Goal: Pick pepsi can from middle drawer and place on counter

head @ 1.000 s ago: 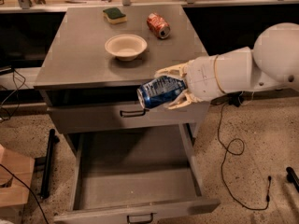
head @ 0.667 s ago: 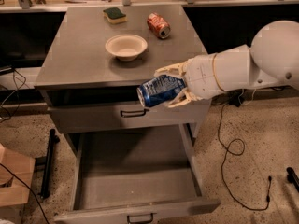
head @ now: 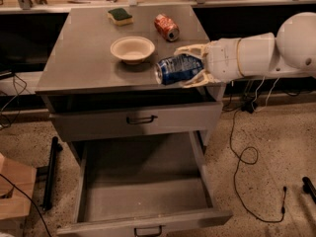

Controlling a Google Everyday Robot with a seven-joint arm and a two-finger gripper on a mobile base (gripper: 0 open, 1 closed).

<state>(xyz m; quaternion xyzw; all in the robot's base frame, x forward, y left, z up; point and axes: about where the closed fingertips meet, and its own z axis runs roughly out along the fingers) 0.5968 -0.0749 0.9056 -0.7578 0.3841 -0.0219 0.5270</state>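
Your gripper [head: 181, 67] reaches in from the right of the bowl [head: 132, 49], and its pale fingers [head: 190, 49] are pinching the pepsi can [head: 175, 69] between them, one above the can and one below it. You have the can lying on its side, its silver end facing the bowl, just to the bowl's right and a little nearer the camera, over the front right part of the table [head: 79, 58]; it hangs clear above the grey top. Behind the bowl and to its right lies a red soda can [head: 166, 27] on its side, and directly behind the bowl sits a green and yellow sponge [head: 120, 16]. Below the bowl, the upper drawer [head: 138, 120] with the black handle stands slightly ajar, and under it the middle drawer [head: 143, 181] is pulled far out, its flat bottom showing
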